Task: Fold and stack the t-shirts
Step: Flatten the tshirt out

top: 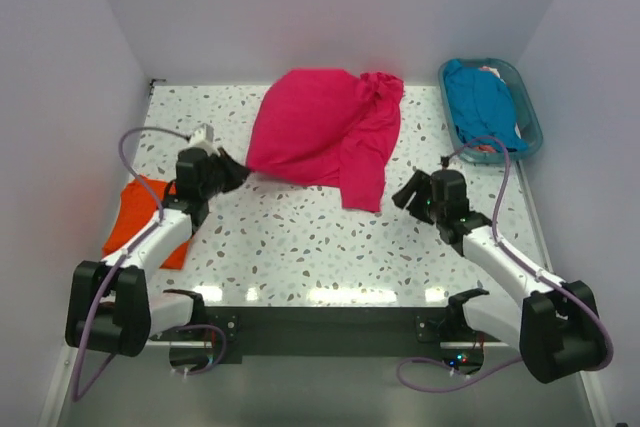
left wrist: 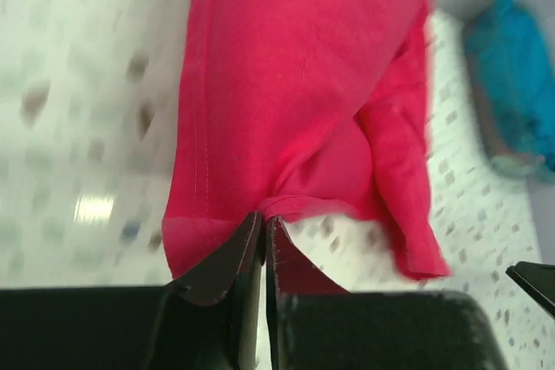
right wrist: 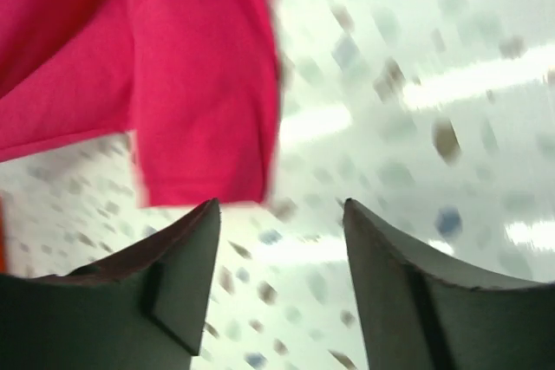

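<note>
Hem of pink t-shirt (top: 310,132) pinched in left tool (left wrist: 263,224), right tool (right wrist: 282,210) spread nearby

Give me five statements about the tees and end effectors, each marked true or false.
1. The pink tee lies on the table. True.
2. The right end effector grips the pink tee. False: it is open and empty.
3. The blue tee is in the basket. True.
4. The orange tee lies at the table's right edge. False: it lies at the left edge.
5. The left end effector meets the pink tee's edge. True.
</note>
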You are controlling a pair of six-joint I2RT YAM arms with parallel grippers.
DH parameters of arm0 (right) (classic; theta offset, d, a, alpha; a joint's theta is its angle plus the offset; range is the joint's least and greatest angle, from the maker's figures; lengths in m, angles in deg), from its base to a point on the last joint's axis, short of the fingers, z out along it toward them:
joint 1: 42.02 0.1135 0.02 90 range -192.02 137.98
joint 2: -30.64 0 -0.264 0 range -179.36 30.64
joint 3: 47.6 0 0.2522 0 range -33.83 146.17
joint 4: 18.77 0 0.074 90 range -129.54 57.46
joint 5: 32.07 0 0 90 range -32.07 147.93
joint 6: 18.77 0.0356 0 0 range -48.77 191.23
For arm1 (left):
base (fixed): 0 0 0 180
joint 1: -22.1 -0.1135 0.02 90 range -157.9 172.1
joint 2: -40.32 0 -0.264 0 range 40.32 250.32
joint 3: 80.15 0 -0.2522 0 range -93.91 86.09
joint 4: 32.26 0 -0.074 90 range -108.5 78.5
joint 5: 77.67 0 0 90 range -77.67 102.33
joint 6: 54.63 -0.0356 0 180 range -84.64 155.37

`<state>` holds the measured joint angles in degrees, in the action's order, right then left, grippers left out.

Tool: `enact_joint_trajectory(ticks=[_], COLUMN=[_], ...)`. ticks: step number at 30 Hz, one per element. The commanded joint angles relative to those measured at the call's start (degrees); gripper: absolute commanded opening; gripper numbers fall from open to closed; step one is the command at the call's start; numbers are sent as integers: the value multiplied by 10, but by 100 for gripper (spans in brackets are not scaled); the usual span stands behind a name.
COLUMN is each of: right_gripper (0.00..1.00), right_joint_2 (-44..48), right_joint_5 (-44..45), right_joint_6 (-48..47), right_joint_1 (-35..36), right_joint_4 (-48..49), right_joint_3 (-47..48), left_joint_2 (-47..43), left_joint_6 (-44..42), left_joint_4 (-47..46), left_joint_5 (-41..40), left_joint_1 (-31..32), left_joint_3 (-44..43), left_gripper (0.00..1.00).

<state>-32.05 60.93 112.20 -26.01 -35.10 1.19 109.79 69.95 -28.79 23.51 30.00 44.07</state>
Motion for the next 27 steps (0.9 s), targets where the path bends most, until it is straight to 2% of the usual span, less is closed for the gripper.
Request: enact_joint_trajectory(ticks=[1, 2, 5, 6, 9, 11, 15, 16, 17, 19, 23, 27], right_gripper=[65, 67, 71, 71, 71, 70, 64, 58, 54, 50, 50, 50], right_joint_2=[48, 51, 77, 85, 99, 67, -68, -95, -156, -214, -342, -393], right_joint_5=[-29, -29, -29, -28, 20, 57, 120, 138, 151, 170, 188, 194], right_joint_6=[46, 45, 32, 25, -19, -63, -120, -128, -142, -156, -183, -192], right_joint_1=[0, 0, 2, 3, 29, 57, 160, 175, 190, 219, 248, 270], right_joint_4=[49, 29, -6, -14, -56, -78, -113, -113, -120, -125, -151, -182], right_joint_3=[-70, -81, -100, -96, -57, -22, 120, 140, 159, 213, 288, 344], left_joint_2=[-28, -22, -10, -20, -71, -96, -127, -127, -127, -126, -109, -72], left_joint_6=[106, 117, 135, 135, 136, 138, 138, 137, 137, 137, 145, 152], left_joint_4=[-43, -42, -43, -29, 11, 31, 88, 97, 102, 134, 141, 125], left_joint_5=[-41, -41, -41, -47, -88, -111, -133, -134, -141, -145, -177, -183], left_joint_1=[-3, -3, -2, -2, -2, -2, -1, 1, 4, 18, 64, 94], left_joint_3=[118, 156, 203, 210, 228, 220, 193, 189, 183, 185, 198, 202], left_gripper=[14, 20, 24, 34, 39, 43, 45, 45, 46, 47, 52, 54])
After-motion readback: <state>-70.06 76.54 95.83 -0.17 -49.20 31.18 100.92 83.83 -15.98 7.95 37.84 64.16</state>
